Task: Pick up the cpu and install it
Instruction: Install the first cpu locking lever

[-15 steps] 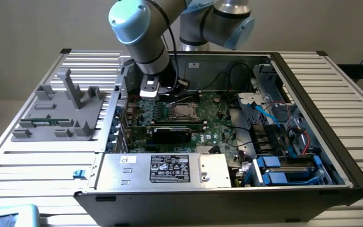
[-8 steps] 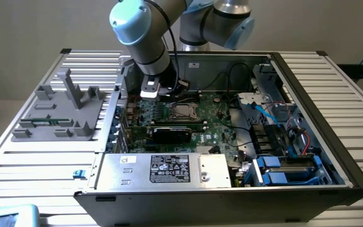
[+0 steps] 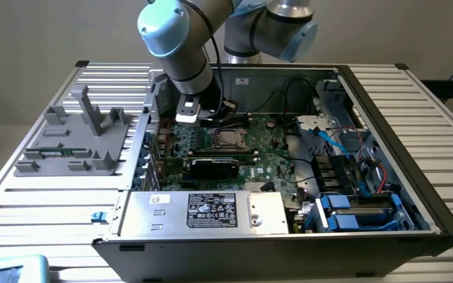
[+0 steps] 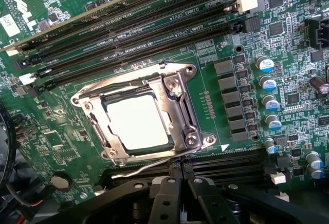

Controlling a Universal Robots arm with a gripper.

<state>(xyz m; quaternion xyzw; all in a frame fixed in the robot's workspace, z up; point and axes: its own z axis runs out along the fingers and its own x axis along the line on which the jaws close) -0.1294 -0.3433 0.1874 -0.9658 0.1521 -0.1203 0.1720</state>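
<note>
**Bench**: one, slatted metal. It carries everything and lies well below the pincer.

**Case**: one, dark, on its side with the panel off. The pincer hangs inside its opening.

**Arm**: one, pale blue and grey, reaching down into the case.

**Fixture**: one, grey, with upright posts. It stands on the bench, well apart from the pincer on the exterior view's left.

**Power supply**: one silver box with one black label. The print is too small to read. It is well apart from the pincer, at the case's near edge.

**Board**: one, green, directly under the pincer.

**Card**: one, black, standing on the board near the pincer.

**Memory slots**: four long black slots in a bank on the far side of the socket from the pincer. More lie right under its tips. The white print beside them reads "DIMM… CPU1"; the digits are unclear.

**Socket**: one bright metal frame, just ahead of the pincer.

**Pincer**: one, black. Its fingers are pressed together, holding nothing.

**Cpu**: one, lying flat inside the socket frame with its metal top up. It is square, so it has no long axis, and its edges line up with the frame. It is just ahead of the pincer's tips and not touched.

**Capacitors**: five blue-topped cans in a row beside the socket, with others scattered beyond.
</note>
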